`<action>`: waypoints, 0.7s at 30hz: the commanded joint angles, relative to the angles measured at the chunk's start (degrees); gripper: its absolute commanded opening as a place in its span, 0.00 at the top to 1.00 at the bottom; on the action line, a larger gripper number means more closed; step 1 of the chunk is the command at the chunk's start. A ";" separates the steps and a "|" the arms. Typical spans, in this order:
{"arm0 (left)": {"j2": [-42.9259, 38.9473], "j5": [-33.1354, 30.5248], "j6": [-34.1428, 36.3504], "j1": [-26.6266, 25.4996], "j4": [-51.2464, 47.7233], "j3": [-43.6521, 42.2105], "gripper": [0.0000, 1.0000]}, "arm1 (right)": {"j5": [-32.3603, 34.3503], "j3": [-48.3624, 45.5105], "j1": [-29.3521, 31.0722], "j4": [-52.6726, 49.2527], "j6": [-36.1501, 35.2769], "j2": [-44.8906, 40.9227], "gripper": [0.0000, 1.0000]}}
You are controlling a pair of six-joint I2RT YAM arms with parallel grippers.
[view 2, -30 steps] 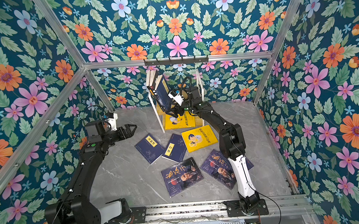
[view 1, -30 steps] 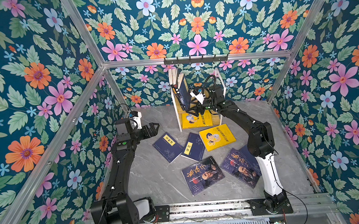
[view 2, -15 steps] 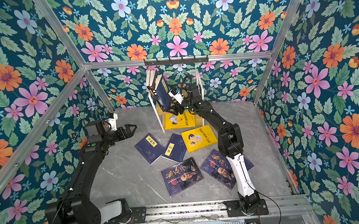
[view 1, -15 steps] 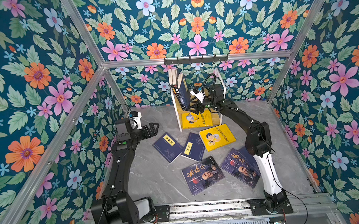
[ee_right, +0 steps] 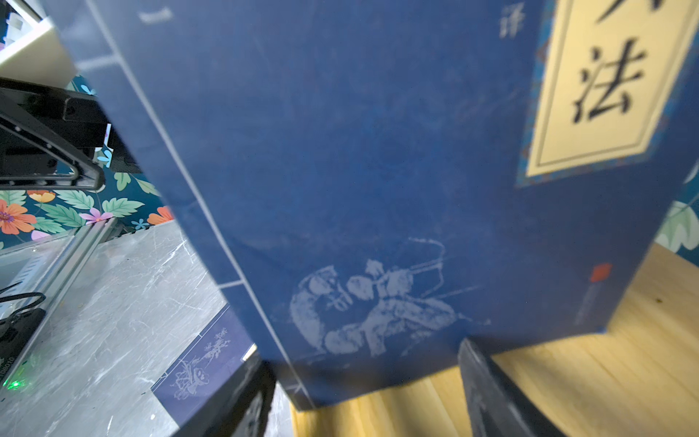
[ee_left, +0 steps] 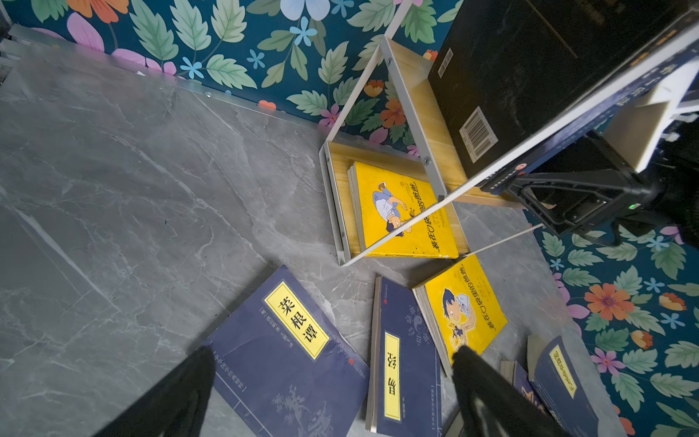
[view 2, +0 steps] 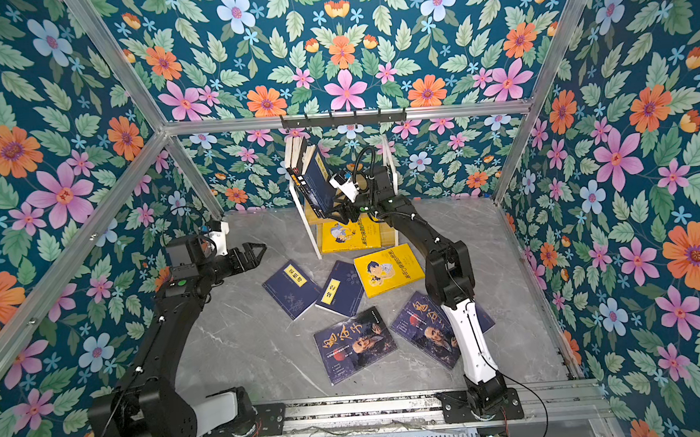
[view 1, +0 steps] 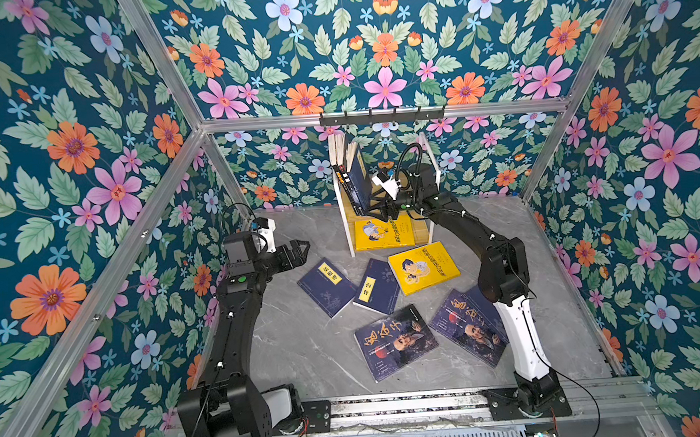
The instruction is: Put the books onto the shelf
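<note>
Two beard books (view 1: 395, 341) lie by the near edge of the worktop (view 1: 302, 355). Behind them, in the middle, lie two navy books (view 1: 327, 285) and a yellow book (view 1: 424, 267). The left gripper (view 1: 302, 253) hangs over the left side, wide open and holding nothing. The shelf (ee_left: 423, 98) stands at the far edge. A second yellow book (view 1: 382, 234) lies on its low board. Standing books (view 1: 342, 161) fill the left of its top board. The right gripper (ee_right: 363, 359) is there too, its fingers apart at the foot of a leaning blue book (ee_right: 378, 170).
</note>
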 commanded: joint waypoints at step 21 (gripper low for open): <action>1.24 7.54 17.28 -11.70 -8.39 -3.20 0.04 | 21.22 -70.94 10.47 13.48 -9.55 -55.17 0.11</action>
